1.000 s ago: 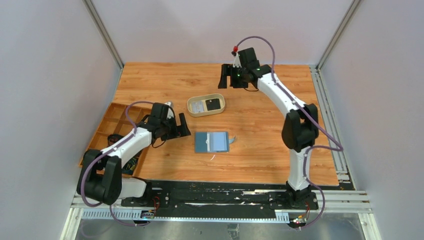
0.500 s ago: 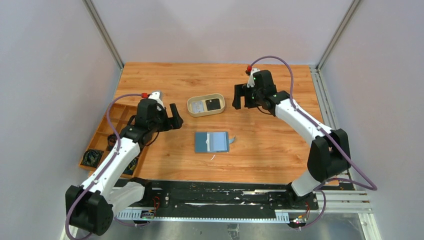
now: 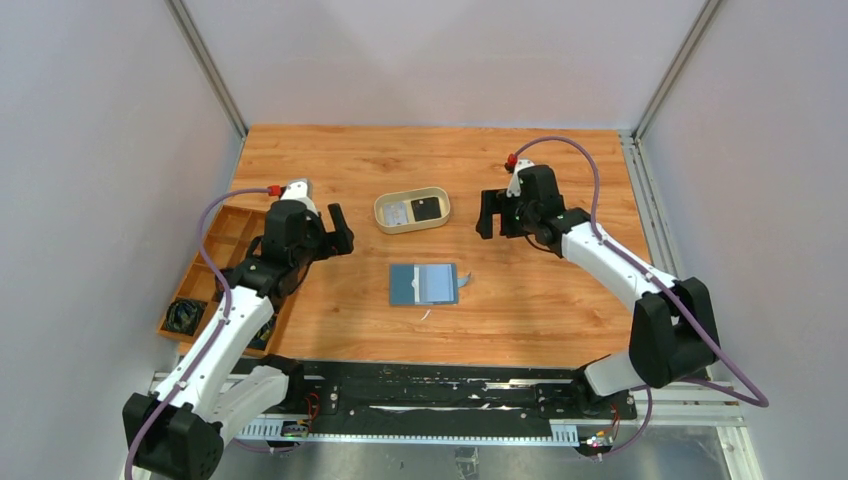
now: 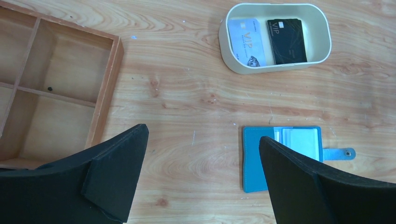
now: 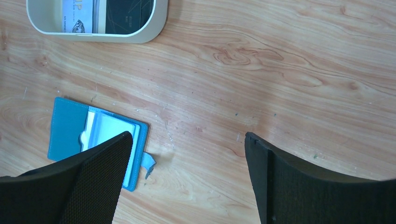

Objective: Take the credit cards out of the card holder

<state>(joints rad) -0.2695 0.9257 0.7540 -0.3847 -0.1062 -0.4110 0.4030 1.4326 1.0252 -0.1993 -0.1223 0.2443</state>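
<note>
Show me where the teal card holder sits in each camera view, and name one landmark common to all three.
Top external: the card holder lies open near the picture's centre.
Left wrist: lower right, partly behind the left gripper.
Right wrist: lower left, partly behind the right gripper.
Shared landmark: the beige oval tray, above the holder in every picture.

Teal card holder [image 3: 424, 284] — beige tray [image 4: 280, 68], woodgrain table [image 3: 540, 290].
</note>
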